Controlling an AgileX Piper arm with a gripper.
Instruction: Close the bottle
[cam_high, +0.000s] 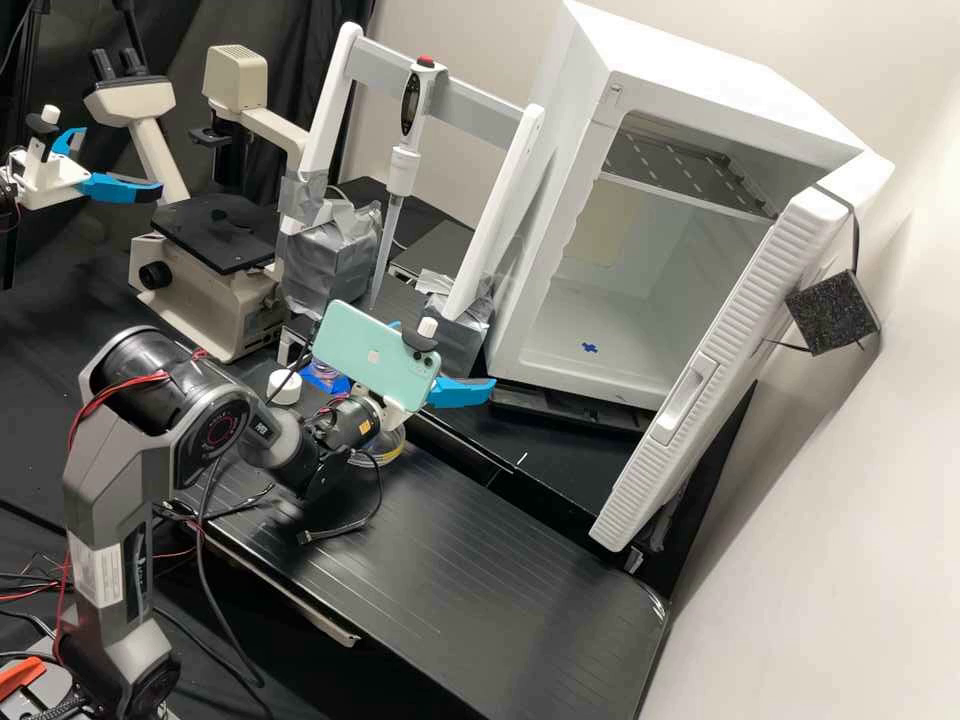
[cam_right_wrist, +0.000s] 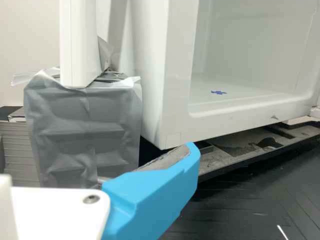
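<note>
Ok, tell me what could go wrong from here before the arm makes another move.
The claw has a blue finger close by the corner of the white cabinet and the tape-wrapped block; a sideways swing might knock either.

A loose cable droops from the arm past the clear round vessel; it could drag or tip that vessel.

Lowering the wrist could also bump the vessel.

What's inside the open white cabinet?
A metal shelf near the top and a small blue patch low down. The open door covers part of the right side; what lies behind it cannot be seen.
</note>
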